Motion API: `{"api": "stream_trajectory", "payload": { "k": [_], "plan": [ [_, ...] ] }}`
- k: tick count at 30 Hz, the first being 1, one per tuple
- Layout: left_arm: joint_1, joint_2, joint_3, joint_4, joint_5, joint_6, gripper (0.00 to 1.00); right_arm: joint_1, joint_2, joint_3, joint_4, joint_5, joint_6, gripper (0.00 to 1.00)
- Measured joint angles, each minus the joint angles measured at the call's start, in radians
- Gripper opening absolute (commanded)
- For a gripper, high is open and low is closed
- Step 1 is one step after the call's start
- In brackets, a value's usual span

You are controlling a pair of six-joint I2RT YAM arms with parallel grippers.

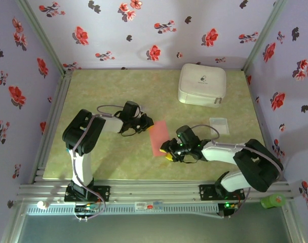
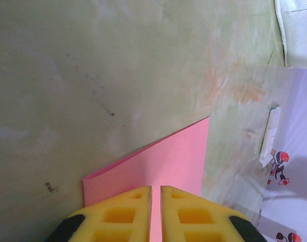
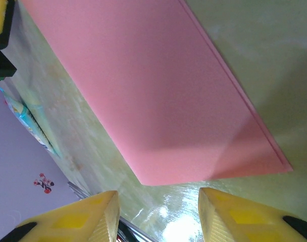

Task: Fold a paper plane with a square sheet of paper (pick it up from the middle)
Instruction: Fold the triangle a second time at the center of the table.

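salmon-pink paper (image 1: pixel 158 137), white case (image 1: pixel 202 84), floral lilac walls (image 1: pixel 144 30)

Your two arms were built alike, with white tube-like links, bulky black joint housings and black bases. The left arm (image 1: pixel 83 142) carried a pale grey cable that ran up its length and looped at the wrist. The right arm (image 1: pixel 235 157) had a thin grey cable arching over its wrist, and small green lights glowed at its wrist and base. Your left fingers (image 2: pixel 118 217) were yellow blocks with square moulded pockets and black outer corners. Your right fingers (image 3: pixel 244 217) were the same yellow, also black at the corners.
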Motion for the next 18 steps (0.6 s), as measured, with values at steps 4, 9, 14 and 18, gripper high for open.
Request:
{"api": "stream_trajectory", "payload": {
  "k": [4, 9, 14, 18],
  "plan": [
    [0.000, 0.000, 0.000, 0.000, 0.000, 0.000, 0.14, 0.000, 0.027, 0.001, 0.020, -0.009, 0.004, 0.45],
    [0.000, 0.000, 0.000, 0.000, 0.001, 0.000, 0.14, 0.000, 0.027, 0.001, 0.023, -0.009, 0.004, 0.44],
    [0.000, 0.000, 0.000, 0.000, 0.002, 0.000, 0.14, -0.007, 0.024, 0.005, 0.021, 0.012, -0.013, 0.44],
    [0.000, 0.000, 0.000, 0.000, 0.002, 0.000, 0.14, -0.020, -0.004, 0.009, 0.015, 0.056, -0.035, 0.45]
  ]
}}
